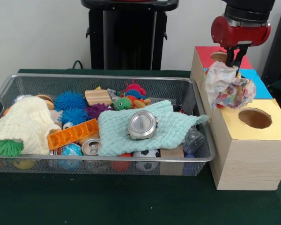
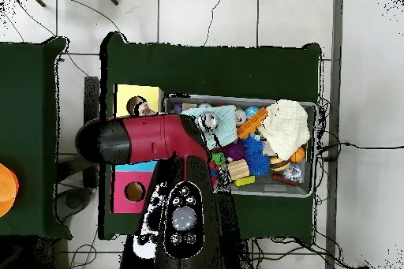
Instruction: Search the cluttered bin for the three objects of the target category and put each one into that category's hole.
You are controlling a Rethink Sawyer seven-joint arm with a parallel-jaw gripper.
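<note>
Crumpled plastic bag (image 1: 229, 87) hangs from the gripper (image 1: 233, 63), whose fingers pinch its top, above the wooden box (image 1: 239, 159) between the red hole (image 1: 218, 56) and the yellow hole (image 1: 255, 117). Best to line it up right over its hole before letting go (it is floppy). The wire bin (image 1: 202, 140) holds a green cloth (image 1: 117, 131), a shiny tin (image 1: 142, 124), spiky balls (image 1: 70, 100) and a can (image 1: 90, 146).

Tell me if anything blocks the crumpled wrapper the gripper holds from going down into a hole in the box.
Nothing visible does. The gripper holds the crumpled wrapper above the box, clear of the bin. The yellow section's hole lies open and uncovered just below and beside it.
</note>
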